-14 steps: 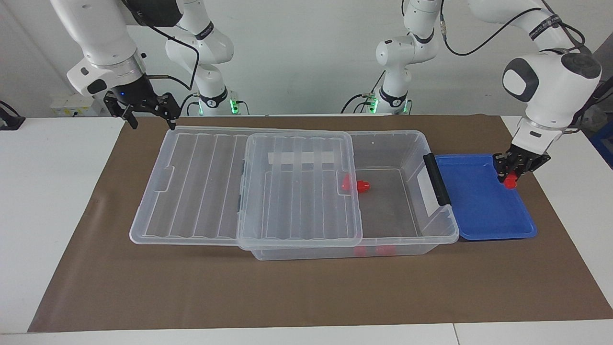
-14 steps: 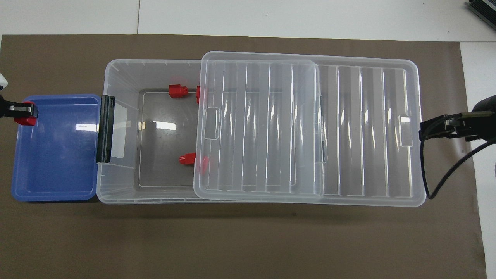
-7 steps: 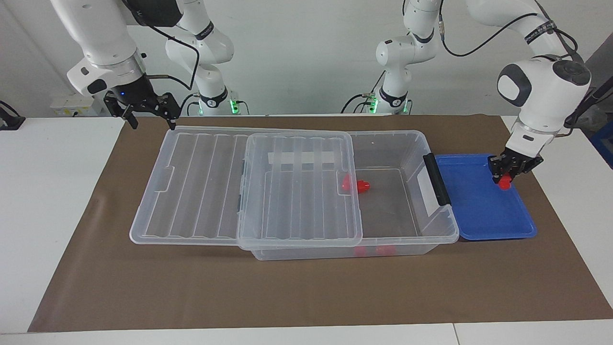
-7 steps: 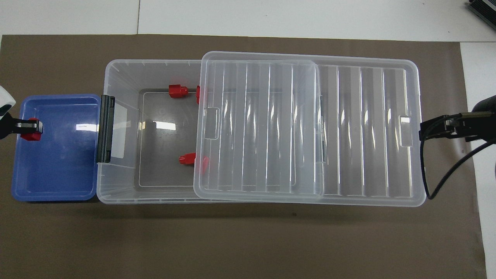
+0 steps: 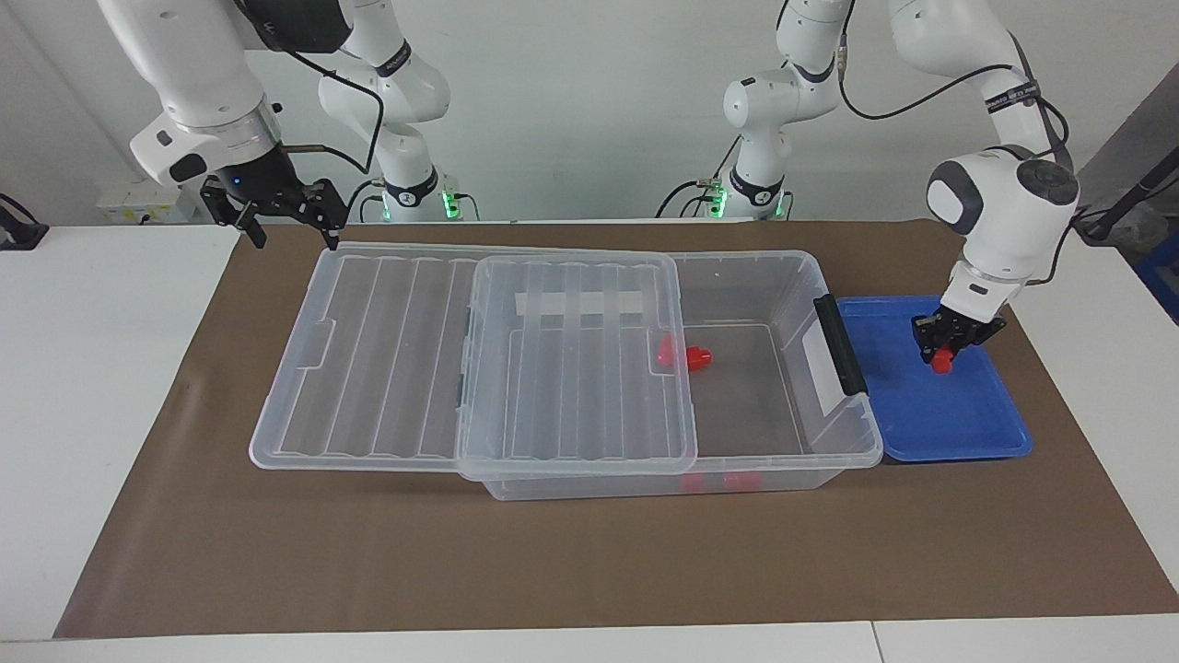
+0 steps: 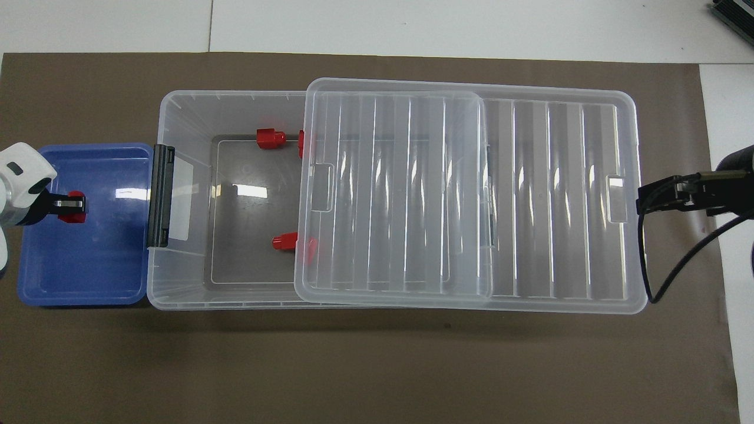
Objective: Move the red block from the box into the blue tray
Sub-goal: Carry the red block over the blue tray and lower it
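The clear plastic box (image 5: 783, 387) is catching glare on its glossy floor, its ribbed lid (image 5: 479, 354) gleaming too. The blue tray (image 5: 958, 424) is looking smooth, shiny plastic; the brown table cover (image 5: 589, 562) is staying matt, papery.

The small red block (image 5: 940, 363) hangs low over the blue tray (image 5: 958, 433), gripped in the left claw (image 5: 941, 355). The shallow tray sits touching the black-clipped end of the clear box (image 5: 834, 419), whose ribbed lid (image 5: 387, 350) lies slid partway off.
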### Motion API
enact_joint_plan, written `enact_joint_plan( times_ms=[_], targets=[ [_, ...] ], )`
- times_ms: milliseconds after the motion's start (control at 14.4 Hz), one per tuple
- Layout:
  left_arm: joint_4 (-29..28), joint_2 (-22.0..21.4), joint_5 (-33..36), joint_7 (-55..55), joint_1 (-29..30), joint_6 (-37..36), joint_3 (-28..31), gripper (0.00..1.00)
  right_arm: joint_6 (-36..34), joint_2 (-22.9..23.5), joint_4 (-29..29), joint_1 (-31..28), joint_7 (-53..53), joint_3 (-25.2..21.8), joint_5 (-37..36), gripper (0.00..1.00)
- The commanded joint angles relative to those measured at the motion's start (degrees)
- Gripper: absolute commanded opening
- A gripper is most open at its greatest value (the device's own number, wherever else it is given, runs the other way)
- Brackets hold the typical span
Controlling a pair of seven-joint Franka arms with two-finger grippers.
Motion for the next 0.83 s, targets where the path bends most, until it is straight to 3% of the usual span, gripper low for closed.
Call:
enact_joint_plan(
  times_ms=[0, 487, 765],
  targets=[
    [-1.1, 2.2, -0.9, 0.4, 0.6, 4.2, 0.0, 0.06, 0.6, -2.1, -2.6, 0.2, 1.4, -0.4, 0.2, 1.00],
    [-4.9, 3.8, -3.7, -3.0, 1.1, 8.2, 0.0, 0.09, 0.7, -2.2, -2.6, 0.2, 1.4, -0.4, 0.2, 1.00],
    [-7.7, 6.4, -3.8, -3.5, 1.0, 14.4, 0.0, 0.13, 0.7, -2.2, -2.6, 0.2, 1.4, -0.4, 0.2, 1.00]
  ],
)
